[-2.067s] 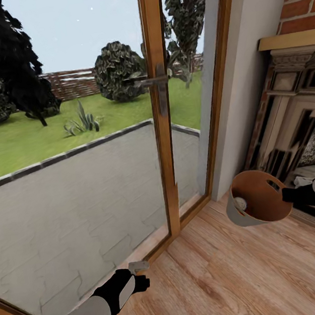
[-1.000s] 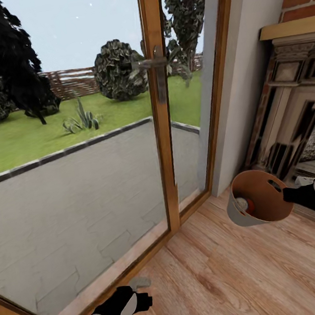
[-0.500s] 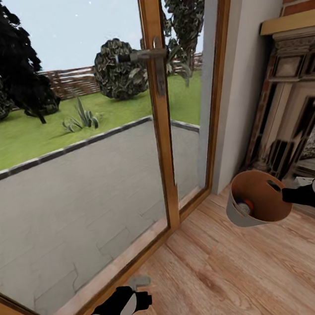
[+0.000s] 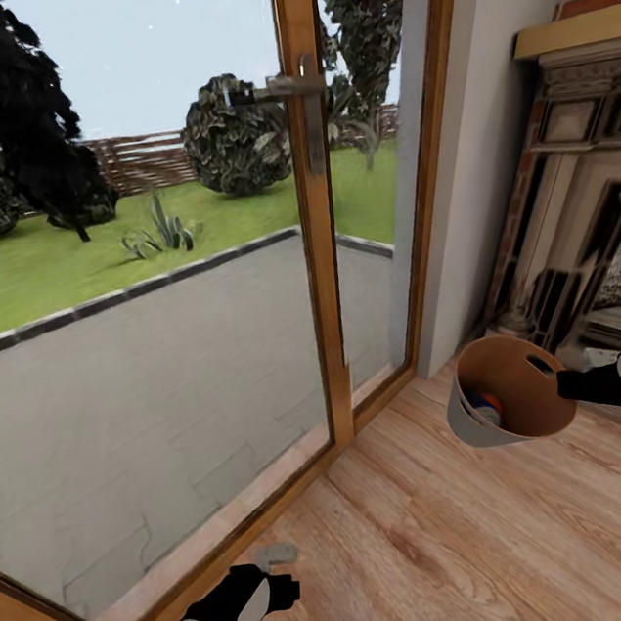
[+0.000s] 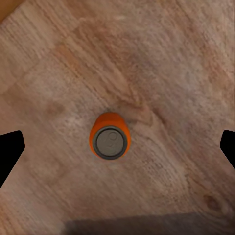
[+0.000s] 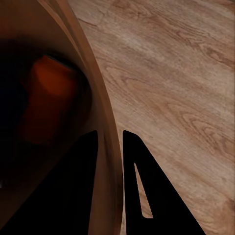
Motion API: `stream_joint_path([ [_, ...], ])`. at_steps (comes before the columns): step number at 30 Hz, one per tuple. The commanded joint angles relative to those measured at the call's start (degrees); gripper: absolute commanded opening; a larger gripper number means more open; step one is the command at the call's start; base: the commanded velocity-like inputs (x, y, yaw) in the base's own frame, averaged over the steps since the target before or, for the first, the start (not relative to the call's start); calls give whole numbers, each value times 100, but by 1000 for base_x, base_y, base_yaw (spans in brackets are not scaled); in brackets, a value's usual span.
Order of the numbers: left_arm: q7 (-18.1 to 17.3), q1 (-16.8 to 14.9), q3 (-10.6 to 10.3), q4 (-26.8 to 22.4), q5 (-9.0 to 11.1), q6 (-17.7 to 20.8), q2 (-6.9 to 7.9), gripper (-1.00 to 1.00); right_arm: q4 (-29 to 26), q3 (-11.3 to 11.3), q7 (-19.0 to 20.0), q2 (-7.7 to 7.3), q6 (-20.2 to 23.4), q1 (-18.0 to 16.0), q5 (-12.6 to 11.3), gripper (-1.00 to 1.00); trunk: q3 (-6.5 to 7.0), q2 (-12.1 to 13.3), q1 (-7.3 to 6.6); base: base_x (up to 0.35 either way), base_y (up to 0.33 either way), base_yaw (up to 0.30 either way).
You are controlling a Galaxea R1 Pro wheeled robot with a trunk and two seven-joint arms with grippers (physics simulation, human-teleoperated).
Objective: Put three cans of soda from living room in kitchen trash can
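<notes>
one orange can upright, left fingers spread; right fingers clamp bin rim.

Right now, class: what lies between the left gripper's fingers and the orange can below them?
Nothing: in the left wrist view the orange can stands upright on bare plank floor, the left gripper open around it.

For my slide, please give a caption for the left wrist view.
Open left gripper above an upright orange soda can standing on the plank floor.

Wood-framed glass door beside a stone fireplace, plank floor below
</notes>
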Motion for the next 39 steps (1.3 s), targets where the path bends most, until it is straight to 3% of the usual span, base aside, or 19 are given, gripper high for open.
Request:
stream_joint_path([
  [1,-1,0,0,2,0,0,0,100,-4,-4,28,2,2,-5,-129,-100,-17,-42,22,0,0,0],
  [24,-5,0,-1,8,-18,-8,0,100,205,29,-28,33,2,-53,-121,-100,-430,-965,527,0,0,0],
  [33,-5,7,-1,7,-18,-8,0,100,1358,243,-55,-56,2,-1000,-48,-100,-592,-1326,725,0,0,0],
  [34,-5,8,-1,7,-18,-8,0,100,1605,272,-57,-71,2,-1242,49,-100,-610,-1366,747,0,0,0],
  [39,-5,9,-1,7,-22,-8,0,100,1972,293,-59,-72,2,-1585,366,-100,-700,-1566,857,0,0,0],
])
